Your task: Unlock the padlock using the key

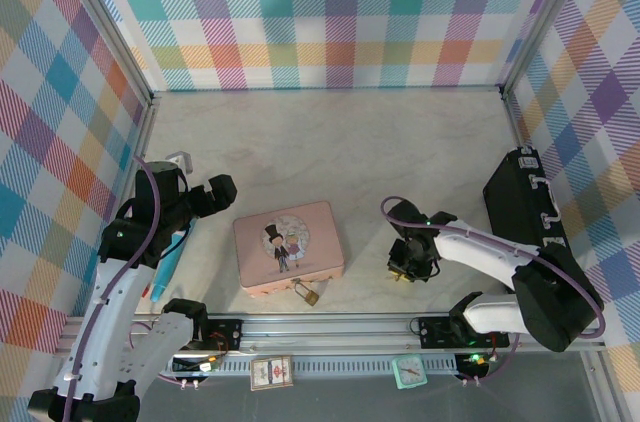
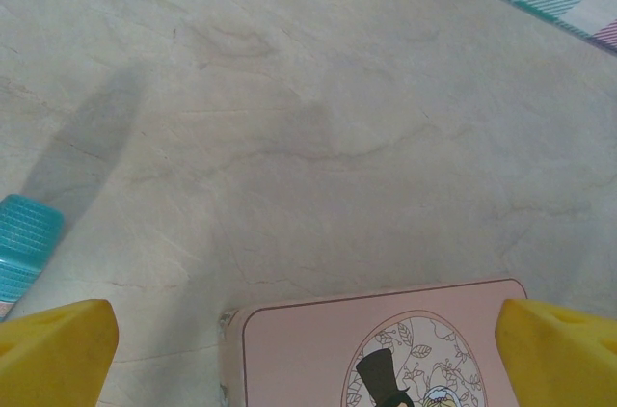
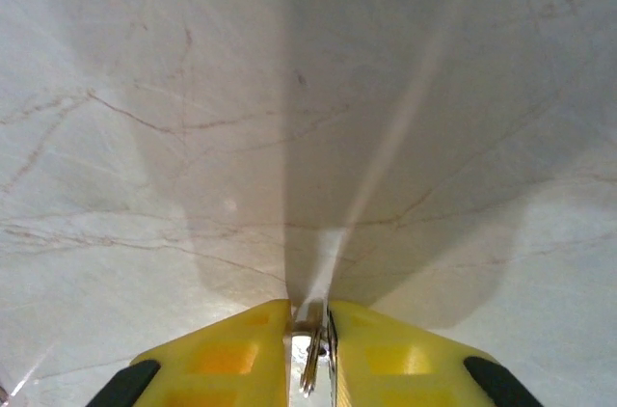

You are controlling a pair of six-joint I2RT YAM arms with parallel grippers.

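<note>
So the padlock (image 1: pixel 308 293) sits at the near edge of the pink tin (image 1: pixel 288 242), brass body lying on the table (image 1: pixel 330 142). It looks hooked to the tin's clasp, but it's too small to be sure. The key (image 3: pixel 310 354) is off to the right of the tin, well apart from the lock, pinched in the right gripper (image 3: pixel 308 315). The two yellow fingers are nearly shut with just the thin silver metal between them, pointing down at the marble-look top. To me this reads as the grab-the-key step, with the insert not yet started.

To do it well, I'd make sure the pinch is solid before lifting, since a key this thin can swivel between the pads. How much of the blade sticks out I can't tell from the wrist view, and that matters for reaching the keyhole.

The left gripper (image 1: pixel 214 193) is spread wide, holding nothing, hovering near the tin's far-left corner. My guess is it should pin the lock body first, otherwise the key just shoves the padlock around. Can't see which way the keyhole faces either.
</note>
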